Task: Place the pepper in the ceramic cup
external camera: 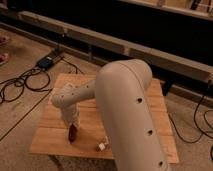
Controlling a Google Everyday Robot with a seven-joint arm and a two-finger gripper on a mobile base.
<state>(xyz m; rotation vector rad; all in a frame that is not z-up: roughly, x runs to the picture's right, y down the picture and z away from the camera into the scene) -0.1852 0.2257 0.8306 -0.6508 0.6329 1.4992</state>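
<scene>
Gripper [71,126] is seen down at the pepper [73,135] on the table [47,142]; whether it is gripped cannot be told. Cup is not seen; placing is judged outstanding.

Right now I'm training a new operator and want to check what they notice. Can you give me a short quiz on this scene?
1. True or false: the gripper is low over the table, close to its near edge and right at the pepper.
2. Where is the ceramic cup? A) beside the pepper B) nowhere in view C) on the floor by the cables
3. Fill in: the tabletop is made of ____ slats.

Key: 1 true; 2 B; 3 wooden.
</scene>
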